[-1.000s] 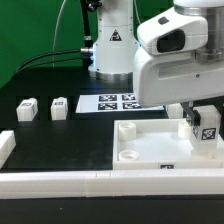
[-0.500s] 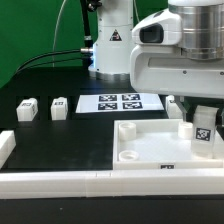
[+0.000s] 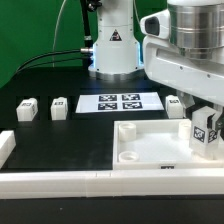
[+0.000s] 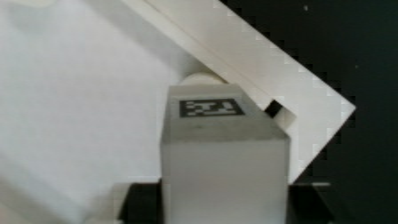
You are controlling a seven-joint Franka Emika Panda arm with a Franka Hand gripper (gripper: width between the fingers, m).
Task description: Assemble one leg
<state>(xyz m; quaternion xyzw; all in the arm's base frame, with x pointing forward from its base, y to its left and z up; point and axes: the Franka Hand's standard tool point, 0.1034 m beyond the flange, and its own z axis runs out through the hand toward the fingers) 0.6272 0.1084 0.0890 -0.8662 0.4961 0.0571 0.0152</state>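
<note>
My gripper (image 3: pixel 203 122) is shut on a leg (image 3: pixel 206 134), a small white block with a marker tag, and holds it upright over the right end of the large flat white panel (image 3: pixel 150 150). In the wrist view the leg (image 4: pixel 224 140) stands between my dark fingers (image 4: pixel 143 200), its tagged end close to the panel's (image 4: pixel 71 90) corner. Two more legs (image 3: pixel 26 109) (image 3: pixel 59 108) lie on the black table at the exterior view's left. Another white block (image 3: pixel 174 104) sits behind the panel, beside my gripper.
The marker board (image 3: pixel 120 102) lies at the back middle in front of the robot base (image 3: pixel 113 50). A long white border bar (image 3: pixel 100 182) runs along the front edge, with a short bar (image 3: pixel 6 146) at the exterior view's left.
My gripper has turned about its upright axis while holding the leg; the leg has stayed over the panel's right end.
</note>
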